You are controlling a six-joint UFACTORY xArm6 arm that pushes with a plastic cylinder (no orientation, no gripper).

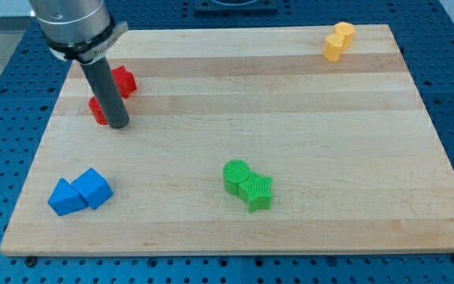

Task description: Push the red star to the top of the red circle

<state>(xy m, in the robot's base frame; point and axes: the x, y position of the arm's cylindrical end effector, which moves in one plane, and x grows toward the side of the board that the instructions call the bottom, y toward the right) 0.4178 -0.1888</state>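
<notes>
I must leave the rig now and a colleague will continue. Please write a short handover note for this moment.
My tip touches the wooden board near the view's left, directly right of a partly hidden red block, probably the red circle.
The red star-shaped block sits just above and to the right of it, close behind the rod.
Done: star and circle are close together.
Left: confirm the star lies at the circle's top side; the rod hides the gap.
The blue pair, green pair and yellow pair lie far off.

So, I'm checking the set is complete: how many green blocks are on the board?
2. A green round block and a green star-shaped block touch each other at the view's bottom centre. None seem hidden.
</notes>
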